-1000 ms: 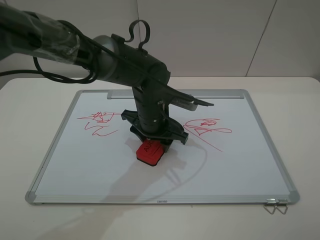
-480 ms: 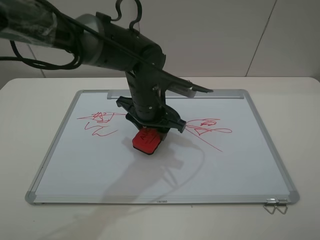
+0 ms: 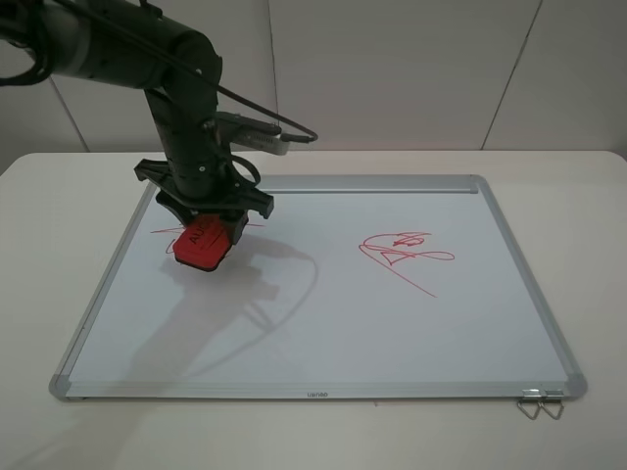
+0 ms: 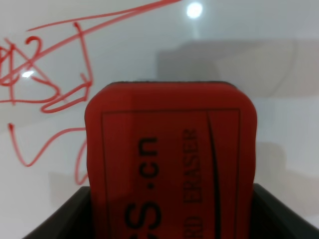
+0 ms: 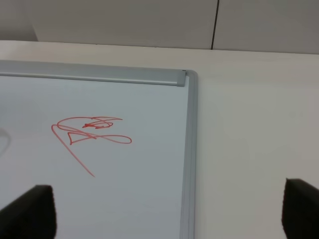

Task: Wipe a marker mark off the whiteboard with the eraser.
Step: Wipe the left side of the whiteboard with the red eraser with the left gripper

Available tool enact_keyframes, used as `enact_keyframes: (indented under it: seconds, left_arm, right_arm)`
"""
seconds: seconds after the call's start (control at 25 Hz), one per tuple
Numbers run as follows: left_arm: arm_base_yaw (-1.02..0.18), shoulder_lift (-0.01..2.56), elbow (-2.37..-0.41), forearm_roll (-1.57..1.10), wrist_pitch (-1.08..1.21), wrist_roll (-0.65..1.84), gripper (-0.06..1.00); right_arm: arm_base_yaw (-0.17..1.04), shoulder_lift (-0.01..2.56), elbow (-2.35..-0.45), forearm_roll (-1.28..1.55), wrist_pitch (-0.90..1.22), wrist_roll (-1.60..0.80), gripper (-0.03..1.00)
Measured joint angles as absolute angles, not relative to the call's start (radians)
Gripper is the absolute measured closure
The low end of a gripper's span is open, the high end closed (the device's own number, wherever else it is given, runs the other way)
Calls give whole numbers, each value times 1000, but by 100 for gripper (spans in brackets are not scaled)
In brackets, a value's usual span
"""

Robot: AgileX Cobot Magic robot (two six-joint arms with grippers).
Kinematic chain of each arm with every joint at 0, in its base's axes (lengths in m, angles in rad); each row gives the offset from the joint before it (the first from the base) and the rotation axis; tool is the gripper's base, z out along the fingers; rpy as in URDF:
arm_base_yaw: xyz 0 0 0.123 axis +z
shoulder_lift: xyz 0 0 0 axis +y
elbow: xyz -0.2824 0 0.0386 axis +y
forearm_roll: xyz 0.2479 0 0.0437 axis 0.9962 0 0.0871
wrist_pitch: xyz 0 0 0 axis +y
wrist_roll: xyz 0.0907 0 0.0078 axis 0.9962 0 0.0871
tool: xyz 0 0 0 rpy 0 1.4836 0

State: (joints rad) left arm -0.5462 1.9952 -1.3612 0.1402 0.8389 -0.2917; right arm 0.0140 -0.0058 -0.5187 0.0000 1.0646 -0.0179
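Red eraser (image 3: 203,246), clamped in our left claw (image 3: 205,231), is held in the air above the marker mark (image 4: 47,94) at the whiteboard's (image 3: 323,333) upper left. Its strokes show unwiped, so we judge the wiping barely begun. Our right claw (image 5: 164,214) hangs apart.

White tabletop (image 3: 588,235): whiteboard (image 3: 323,323) is laid flat at centre; small wire clip (image 3: 539,403) noted toward front edge, right side.
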Motion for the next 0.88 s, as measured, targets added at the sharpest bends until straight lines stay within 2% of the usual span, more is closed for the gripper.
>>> enact_keyframes:
  seconds: [0.44, 0.72, 0.88]
  left_arm:
    - [-333, 1962, -1282, 126, 779, -236, 37]
    - [-248, 1962, -1281, 117, 710, -197, 37]
    - [-241, 1970, -1280, 103, 681, -171, 37]
  right_arm:
    - [14, -6, -519, 0, 1065, -18, 14]
    - [14, -6, -519, 0, 1065, -18, 14]
    - [14, -6, -519, 0, 1065, -18, 14]
